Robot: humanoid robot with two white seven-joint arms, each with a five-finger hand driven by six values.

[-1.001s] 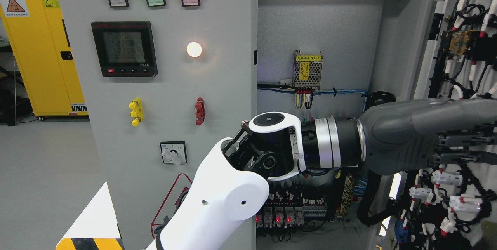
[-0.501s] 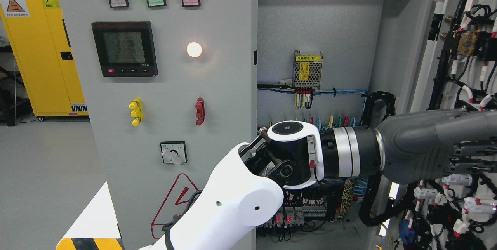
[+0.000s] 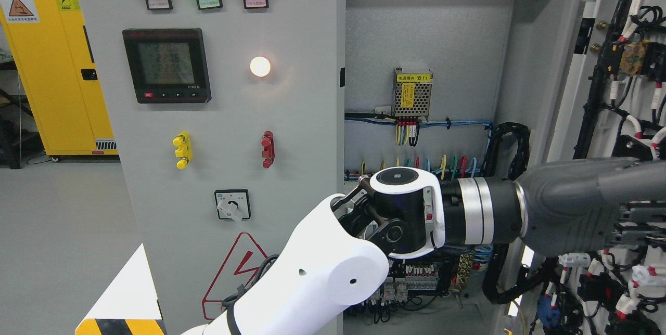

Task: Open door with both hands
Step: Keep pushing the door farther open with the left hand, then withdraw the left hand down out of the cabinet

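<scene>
— Where is the door?
— The cabinet's right-hand door [image 3: 614, 90] stands swung wide at the picture's right edge, its inner face toward the camera, covered in black cable looms and white connectors.

— And the hand on it?
— The left hand [image 3: 598, 202], dark grey, reaches across from the lower left on a white forearm [image 3: 317, 283]. It lies against the door's inner face at mid height. Its fingers [image 3: 642, 218] run out past the right edge, so I cannot tell whether they are spread or curled round anything.

— What shows behind the arm?
— The open cabinet interior [image 3: 432, 38]: a small power supply module [image 3: 412, 93] with a yellow label on the back wall, coloured wires below it, and rows of terminals with red lights along the bottom.

— And to the left?
— The closed left door panel [image 3: 229, 106] carries amber, green and red lamps along its top edge, a digital meter [image 3: 166, 64], a lit white lamp, a yellow and a red handle, a rotary switch [image 3: 232, 205] and a red warning triangle near the bottom. A yellow cabinet [image 3: 52, 64] stands beyond, at the left edge.
</scene>
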